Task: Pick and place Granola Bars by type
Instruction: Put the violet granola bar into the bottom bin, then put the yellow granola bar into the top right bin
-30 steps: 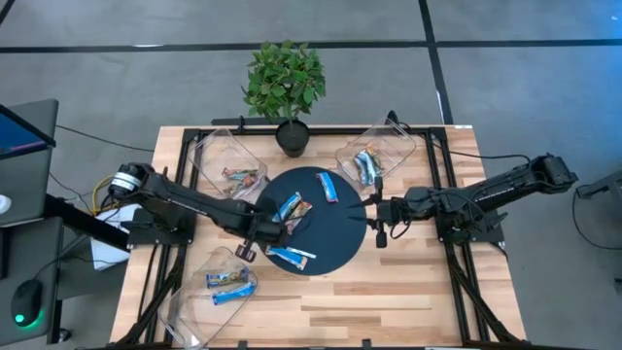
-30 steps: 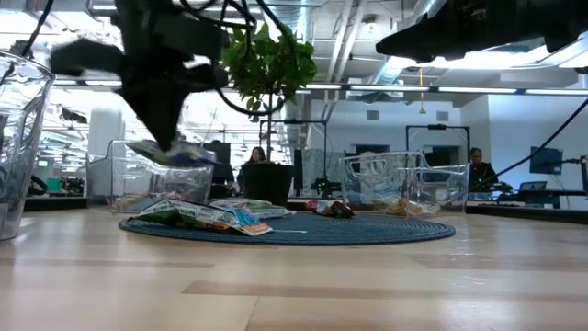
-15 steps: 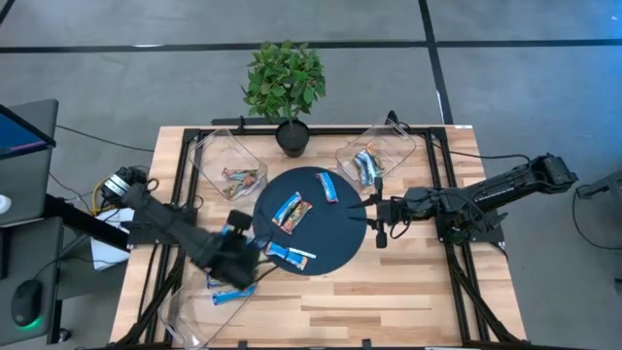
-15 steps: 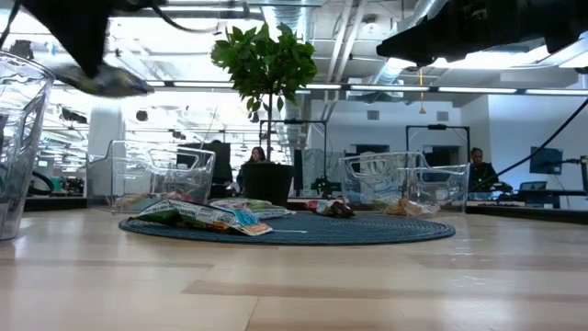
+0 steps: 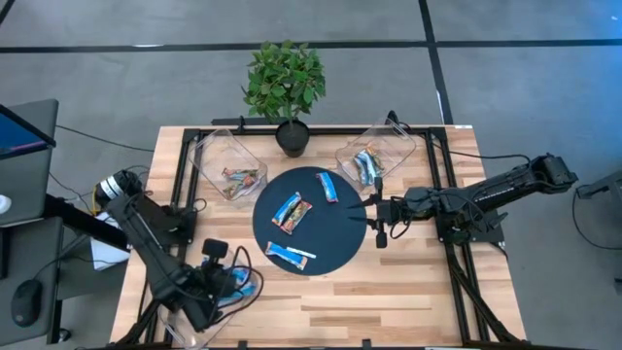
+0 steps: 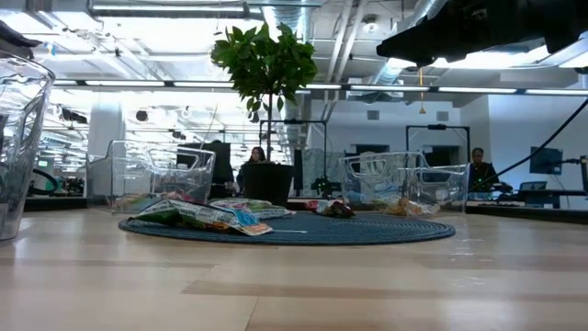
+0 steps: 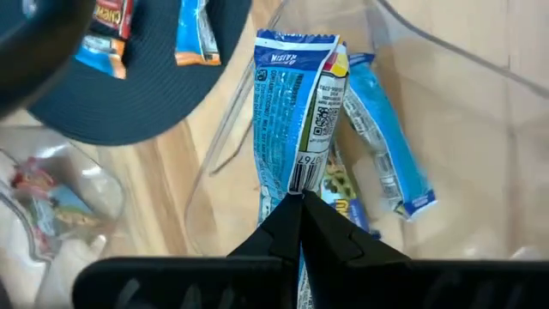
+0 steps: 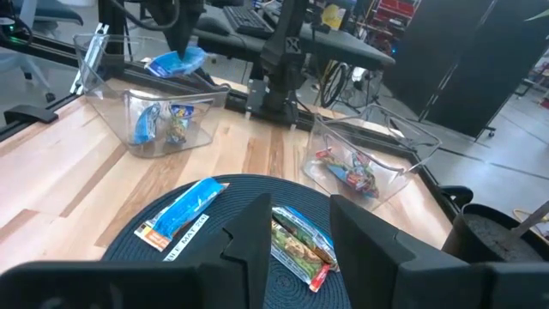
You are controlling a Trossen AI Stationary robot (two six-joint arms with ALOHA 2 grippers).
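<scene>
Four granola bars lie flat on the dark round mat (image 5: 311, 219): a blue-and-white one (image 5: 290, 256) near its near edge, a blue one (image 5: 328, 186) toward its far side, and a blue and brown pair (image 5: 290, 211) in the middle. My left gripper (image 5: 228, 282) is shut on a blue-and-white bar (image 7: 296, 112) over the near-left clear container (image 5: 199, 301), where other blue bars (image 7: 382, 150) lie. My right gripper (image 8: 296, 232) hangs open over the mat's right edge, touching nothing. My left gripper pinches the blue-and-white bar near its middle between its two fingers, coming from above. The bar runs on past the fingertips, lifted clear above the bars in the near-left container. In the right wrist view it hangs under the gripper (image 8: 176, 62).
A far-left clear container (image 5: 228, 165) holds brown-wrapped bars (image 5: 239, 179); a far-right one (image 5: 374, 151) holds blue bars (image 5: 365, 165). A potted plant (image 5: 285, 83) stands at the far edge. Bare wood lies near the mat and to its right.
My left gripper, shut on the bar, has risen from the mat's left part and swung toward the table's near-left corner, ending over the near-left container. The bar went with it, lifted clear. The right arm has kept still.
</scene>
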